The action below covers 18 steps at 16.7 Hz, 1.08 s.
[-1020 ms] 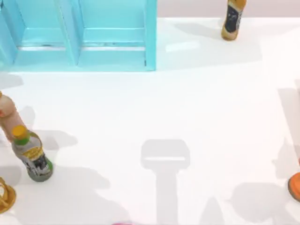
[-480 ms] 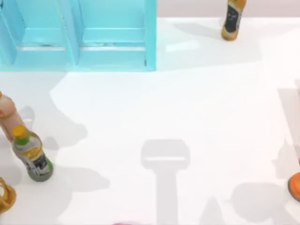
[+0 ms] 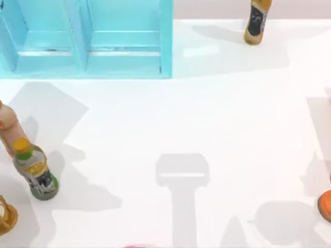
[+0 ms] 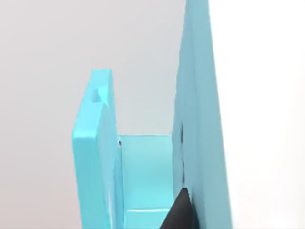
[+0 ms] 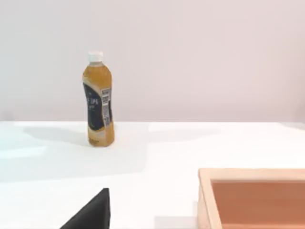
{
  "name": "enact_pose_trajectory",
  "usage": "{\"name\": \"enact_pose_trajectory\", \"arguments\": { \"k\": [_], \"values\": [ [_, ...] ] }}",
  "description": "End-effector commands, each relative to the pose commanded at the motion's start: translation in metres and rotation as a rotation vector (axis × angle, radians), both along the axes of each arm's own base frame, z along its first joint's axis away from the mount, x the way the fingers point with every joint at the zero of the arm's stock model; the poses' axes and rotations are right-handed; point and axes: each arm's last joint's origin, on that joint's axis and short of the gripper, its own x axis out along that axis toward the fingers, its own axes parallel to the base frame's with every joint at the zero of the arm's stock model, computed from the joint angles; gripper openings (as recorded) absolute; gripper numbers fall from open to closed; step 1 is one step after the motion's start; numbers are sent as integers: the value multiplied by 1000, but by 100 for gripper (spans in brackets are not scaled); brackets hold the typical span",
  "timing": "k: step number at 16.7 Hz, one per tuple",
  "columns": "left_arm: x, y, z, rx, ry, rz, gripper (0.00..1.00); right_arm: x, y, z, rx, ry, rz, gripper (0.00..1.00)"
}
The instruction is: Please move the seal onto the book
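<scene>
Light-blue shelf unit (image 3: 85, 39) faced the left wrist camera closely; search step judged, seal and book unlocated, finger state indeterminable.

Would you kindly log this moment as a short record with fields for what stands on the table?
Shelf: light-blue shelf unit, top view's far left.
Far bottle: amber bottle with dark label and white cap, upright, far right of shelf.
Left bottles: green bottle with yellow cap beside a pale pink bottle, left edge.
Box: wooden box with orange inside, in the right wrist view.
Table: white tabletop.
</scene>
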Motion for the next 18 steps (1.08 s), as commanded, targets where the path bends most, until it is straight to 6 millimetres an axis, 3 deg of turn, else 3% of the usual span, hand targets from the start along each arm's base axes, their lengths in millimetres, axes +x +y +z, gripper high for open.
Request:
{"name": "enact_pose_trajectory", "arguments": {
  "k": [6, 9, 13, 18],
  "values": [
    [4, -3, 0, -6, 0, -3, 0, 0, 0, 0, 0, 0, 0, 100],
    [18, -22, 14, -53, -35, -3, 0, 0, 0, 0, 0, 0, 0, 100],
    [49, -81, 35, -250, -84, -28, 0, 0, 0, 0, 0, 0, 0, 100],
    [77, -199, 44, -684, -56, -77, 0, 0, 0, 0, 0, 0, 0, 100]
  ]
}}
